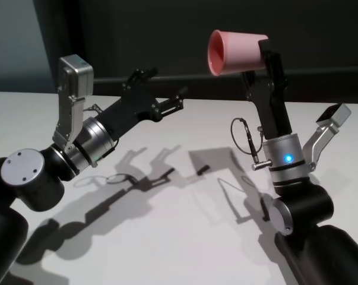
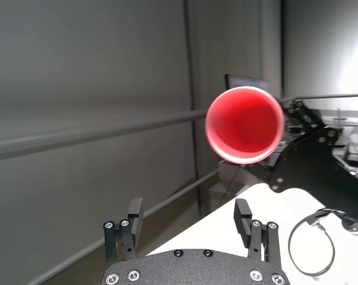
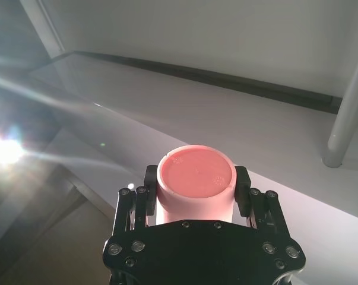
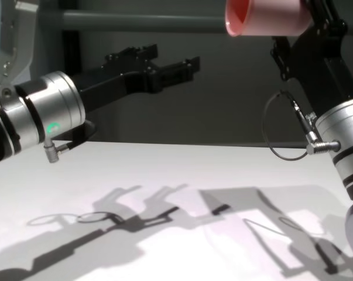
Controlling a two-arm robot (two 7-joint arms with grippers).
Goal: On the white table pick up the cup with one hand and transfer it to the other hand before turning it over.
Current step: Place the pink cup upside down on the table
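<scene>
Pink cup (image 1: 237, 52) clamped sideways in right gripper (image 1: 268, 56), high above white table (image 1: 184, 237); left gripper (image 1: 161, 89) spread, apart

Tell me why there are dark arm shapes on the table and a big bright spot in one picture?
Head and chest views: strong light throws sharp shadows of both arms onto the white table. Right wrist view: glare flares and streaks beside the right gripper shut on the pink cup. Left wrist view: the open left gripper looks into the cup's evenly lit mouth.
</scene>
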